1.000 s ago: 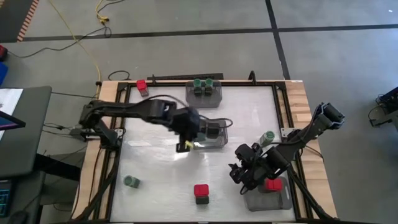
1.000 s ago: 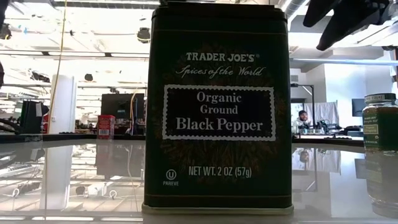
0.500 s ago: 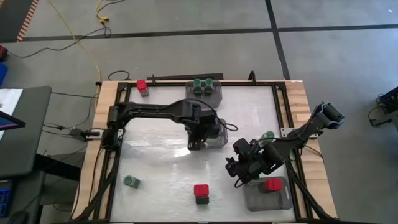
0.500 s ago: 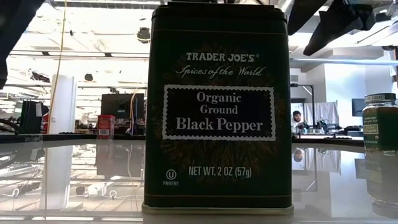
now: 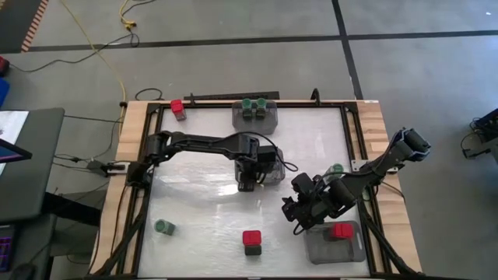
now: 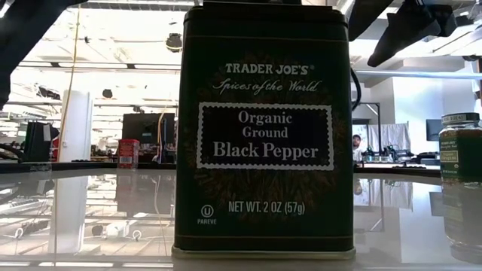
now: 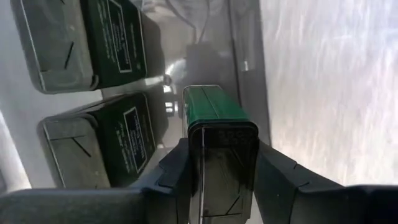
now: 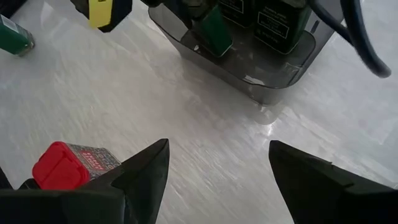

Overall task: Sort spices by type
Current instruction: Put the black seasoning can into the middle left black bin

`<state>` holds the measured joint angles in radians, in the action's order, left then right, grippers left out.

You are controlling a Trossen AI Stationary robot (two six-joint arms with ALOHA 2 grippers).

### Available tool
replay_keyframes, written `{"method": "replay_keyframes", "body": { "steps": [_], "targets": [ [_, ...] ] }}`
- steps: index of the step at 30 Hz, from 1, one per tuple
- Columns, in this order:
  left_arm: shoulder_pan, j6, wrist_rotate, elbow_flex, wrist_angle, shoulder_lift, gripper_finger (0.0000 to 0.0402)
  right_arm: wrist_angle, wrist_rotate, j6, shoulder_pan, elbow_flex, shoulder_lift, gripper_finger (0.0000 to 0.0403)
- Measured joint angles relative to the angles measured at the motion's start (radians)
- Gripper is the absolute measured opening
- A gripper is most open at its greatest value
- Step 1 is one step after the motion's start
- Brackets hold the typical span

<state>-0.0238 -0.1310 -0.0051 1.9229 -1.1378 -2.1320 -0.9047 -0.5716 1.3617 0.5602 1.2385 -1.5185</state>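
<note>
Left gripper (image 7: 217, 171) was squeezed tight on a black tin (image 7: 219, 127) with a green-looking top end, holding it over the middle bin (image 5: 274, 176), where two black tins (image 7: 106, 146) already lay side by side. I thought the tin could bump the bin's wall or land on top of the other two, because the free space beside them looked small. It could also tip if it was let go while tilted. Right gripper (image 8: 214, 171) hung wide open with nothing in it, well above the table, near a red-capped jar (image 8: 68, 163). From above, the left arm hid most of the middle bin, so I could not see how much room was left. From the table's level, one big pepper tin (image 6: 263, 128) blocked nearly everything, and only a bit of a jar (image 6: 461, 147) showed at the edge.
</note>
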Motion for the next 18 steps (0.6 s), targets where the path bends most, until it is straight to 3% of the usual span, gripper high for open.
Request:
{"method": "replay_keyframes", "body": {
  "steps": [12,18],
  "targets": [
    [-0.006,-0.004,-0.047,0.000,0.004,-0.011,0.0122,0.000,0.000,0.001,0.000,0.000,0.000,0.0303],
    [-0.006,-0.039,-0.047,0.000,0.004,-0.010,0.0145,-0.003,0.000,0.000,0.000,0.000,0.000,0.0303]
  ]
}}
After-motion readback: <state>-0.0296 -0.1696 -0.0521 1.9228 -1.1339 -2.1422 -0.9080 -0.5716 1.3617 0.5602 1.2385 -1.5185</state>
